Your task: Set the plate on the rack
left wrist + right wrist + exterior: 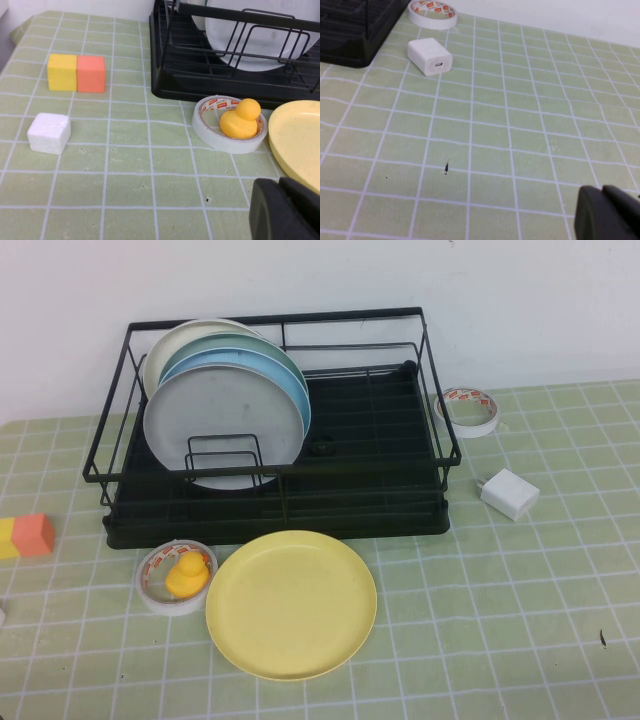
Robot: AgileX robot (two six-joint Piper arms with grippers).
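Nearest the high camera lies the plate (291, 604) — round, pale yellow, flat on the green checked desk (500, 620), just in front of the rack (280, 420).

Going left to right: at about 9 o'clock from the plate sit a yellow block (8, 538) and an orange block (34, 534), touching side by side. A white foam cube (49, 132) shows in the left wrist view, near the blocks. Next comes a roll of tape (177, 576) with a small yellow duck (186, 574) sitting inside it; the roll is just beside the plate's rim, at about 10 o'clock.

At 12 o'clock from the plate stands the big black rack. Its left half holds a grey plate (222, 430) in front, a light-blue plate (285, 375) behind it, and more pale plates behind that, all up on edge. At about 2 o'clock from the plate are a white charger (509, 492) and a second roll of tape (468, 409).

Neither arm shows in the high view. Only a dark bit of the left end effector (285, 210) peeks in near the plate's rim, and a dark bit of the right end effector (607, 215) hangs over bare desk — both are clenched, with nothing in them.
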